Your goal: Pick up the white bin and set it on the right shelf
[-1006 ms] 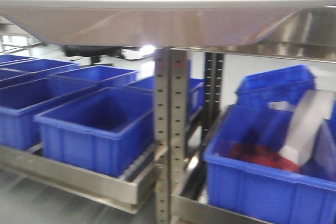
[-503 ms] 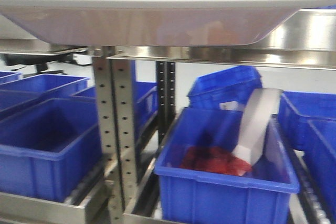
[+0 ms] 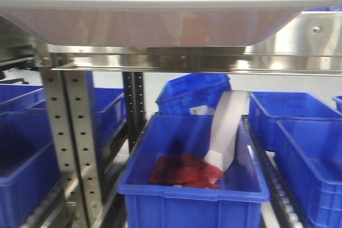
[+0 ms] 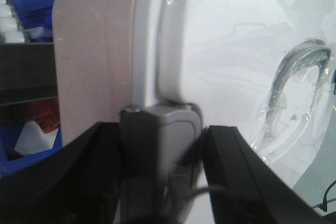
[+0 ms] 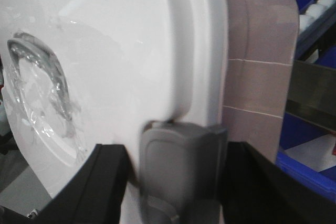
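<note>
A warehouse aisle of steel racking fills the front view, with blue crates lined up on roller tracks on the lower levels. Front and centre down there is a blue crate (image 3: 192, 201) holding a heap of red material (image 3: 184, 172) and a white curved piece (image 3: 227, 129) leaning against its right inner wall. A perforated upright (image 3: 72, 132) stands to its left, with more blue crates on either side.

Up top, the white bin (image 3: 160, 25) spans the whole width of the frame, with its pale lid edge above and its pinkish translucent wall below. It is held up in the air. Its underside appears just above the broad shiny front rail of the right shelf (image 3: 214, 63) (whether it touches that rail or hangs short of it, I cannot tell).

At the wrist cameras, the left gripper (image 4: 160, 145) has its grey pad pressed onto the bin's lid rim at one end, clamped there, with the glossy lid and a clear recessed handle beyond it. The right gripper (image 5: 181, 166) mirrors it at the opposite end, with its grey pad biting down on the rim and the pinkish side wall running alongside. Both grips are closed on the bin, one at each end.
</note>
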### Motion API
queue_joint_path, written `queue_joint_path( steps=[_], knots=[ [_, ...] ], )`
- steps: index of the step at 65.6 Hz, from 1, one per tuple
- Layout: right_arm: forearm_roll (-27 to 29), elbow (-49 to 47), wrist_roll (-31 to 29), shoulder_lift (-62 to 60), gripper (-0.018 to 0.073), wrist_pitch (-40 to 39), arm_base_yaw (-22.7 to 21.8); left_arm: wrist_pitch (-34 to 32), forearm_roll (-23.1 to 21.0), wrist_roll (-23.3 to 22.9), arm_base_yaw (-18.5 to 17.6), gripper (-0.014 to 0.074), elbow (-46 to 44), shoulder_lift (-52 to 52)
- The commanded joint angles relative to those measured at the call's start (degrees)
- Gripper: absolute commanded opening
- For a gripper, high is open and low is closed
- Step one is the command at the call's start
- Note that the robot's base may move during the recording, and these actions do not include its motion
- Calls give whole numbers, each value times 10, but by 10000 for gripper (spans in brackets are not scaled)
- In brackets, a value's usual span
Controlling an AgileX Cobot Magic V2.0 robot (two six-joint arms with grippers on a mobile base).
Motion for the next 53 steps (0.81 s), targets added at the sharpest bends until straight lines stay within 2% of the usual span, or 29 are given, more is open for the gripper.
queue_joint_path(
  steps=[1, 53],
  knots=[
    [131, -20, -7, -12, 422, 109, 13, 111, -101, 5, -14, 187, -18, -8],
    [131, -20, -7, -12, 422, 109, 13, 111, -101, 5, -14, 187, -18, -8]
  ],
)
